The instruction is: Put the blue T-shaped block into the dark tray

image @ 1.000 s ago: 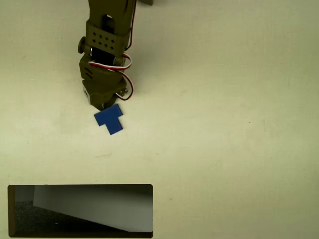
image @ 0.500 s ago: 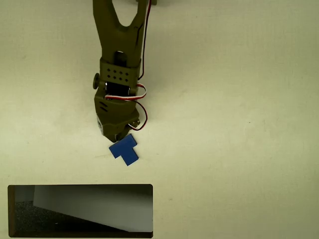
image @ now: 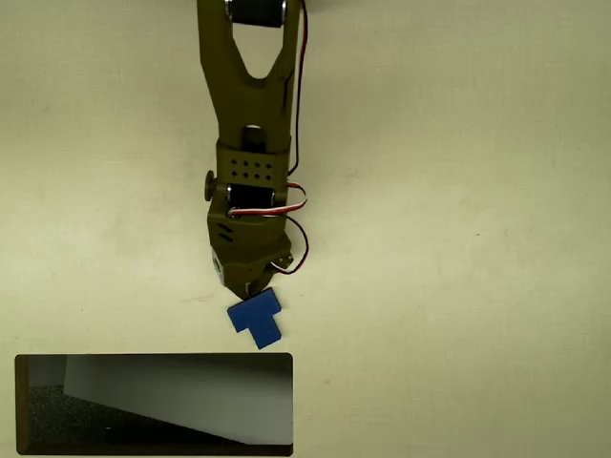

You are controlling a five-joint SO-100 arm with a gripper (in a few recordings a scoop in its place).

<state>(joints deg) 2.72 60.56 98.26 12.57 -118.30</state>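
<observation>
1. Blue against the pale table (image: pixel 458 191), the T-shaped block (image: pixel 255 318) sits at the tip of the olive-green pincer (image: pixel 250 289) in the overhead view, its crossbar nearest the fingers and its short stem pointing away and a little right.
2. The arm's body hides the finger ends from above, so I cannot tell whether the pincer is spread, pressed together, or pinching the block; the block touches or is tucked just under the tip.
3. Whether the block is lifted or resting on the table is not clear from this angle.
4. The dark tray (image: pixel 153 357) lies just beyond the block, further out from the pincer tip and stretching mostly to the left in the picture; its near rim is close to the stem but apart from it.
5. Judging progress: the block is near the tray but not yet inside it.
6. What remains is the last short stretch over the rim and leaving the block inside.
</observation>
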